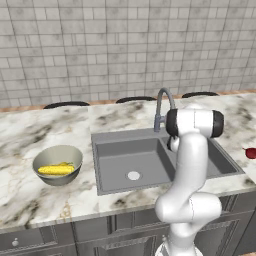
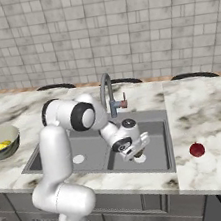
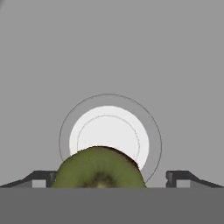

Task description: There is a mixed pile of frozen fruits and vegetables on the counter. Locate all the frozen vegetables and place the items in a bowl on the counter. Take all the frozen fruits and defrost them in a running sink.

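From the left base view, the bowl [image 1: 57, 165] sits on the marble table [image 1: 30, 135] left of the sink [image 1: 150, 160], with the yellow corn cob [image 1: 56, 170] lying inside it. The white arm rises in front of the sink's right basin, and the curved faucet [image 1: 162, 102] stands behind the basins. A dark red fruit [image 1: 251, 153] rests on the table at the far right edge, well apart from the sink. From the right base view, the arm bends down into the right basin, and the hand [image 2: 135, 154] hangs low over the round drain [image 2: 140, 158] there. The red fruit lies on the table just right of the sink, and the bowl with the corn shows at the left edge. In the hand view, a green kiwi half [image 3: 100, 170] sits between the two finger tips [image 3: 41, 178], its cut face showing, just over the pale drain on the grey basin floor. The fingers stand spread wide, apart from the kiwi, so the hand is released.
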### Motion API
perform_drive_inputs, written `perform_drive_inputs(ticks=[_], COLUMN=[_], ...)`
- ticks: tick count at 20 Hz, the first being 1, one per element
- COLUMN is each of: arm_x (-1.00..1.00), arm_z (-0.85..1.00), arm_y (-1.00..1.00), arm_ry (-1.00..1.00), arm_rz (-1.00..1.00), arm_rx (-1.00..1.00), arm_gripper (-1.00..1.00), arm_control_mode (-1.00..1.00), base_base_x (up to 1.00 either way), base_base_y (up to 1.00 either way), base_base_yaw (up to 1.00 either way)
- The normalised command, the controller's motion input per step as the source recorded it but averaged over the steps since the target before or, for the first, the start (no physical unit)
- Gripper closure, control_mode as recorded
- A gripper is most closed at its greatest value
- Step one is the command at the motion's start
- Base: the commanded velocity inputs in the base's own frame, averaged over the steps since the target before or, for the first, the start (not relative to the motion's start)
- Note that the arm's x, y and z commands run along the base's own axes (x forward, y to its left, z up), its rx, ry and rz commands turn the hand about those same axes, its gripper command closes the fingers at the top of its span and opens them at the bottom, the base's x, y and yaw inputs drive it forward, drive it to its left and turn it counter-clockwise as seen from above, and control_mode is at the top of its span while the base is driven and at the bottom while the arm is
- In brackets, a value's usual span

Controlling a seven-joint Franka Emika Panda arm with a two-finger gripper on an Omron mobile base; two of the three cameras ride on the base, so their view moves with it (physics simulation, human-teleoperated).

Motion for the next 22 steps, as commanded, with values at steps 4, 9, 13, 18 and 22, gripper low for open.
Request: perform_drive_inputs(ticks=[4, 9, 13, 18, 22], arm_x=[0.0, 0.0, -0.01, -0.08, -0.37], arm_z=[0.54, 0.67, 0.58, 0.4, 0.3], arm_y=[0.0, 0.0, -0.01, -0.15, -0.24], arm_ry=[0.14, 0.12, 0.13, 0.11, -0.04], arm_rz=[-0.05, -0.03, -0.01, 0.0, 0.0], arm_rx=[0.0, 0.02, 0.02, 0.05, 0.15], arm_gripper=[-1.0, -1.0, -1.0, -1.0, -1.0], arm_control_mode=[-1.0, -1.0, -1.0, -1.0, -1.0], base_base_x=[0.0, 0.0, 0.0, 0.0, 0.0], base_base_y=[0.0, 0.0, 0.0, 0.0, 0.0], base_base_yaw=[0.0, 0.0, 0.0, 0.0, 0.0])
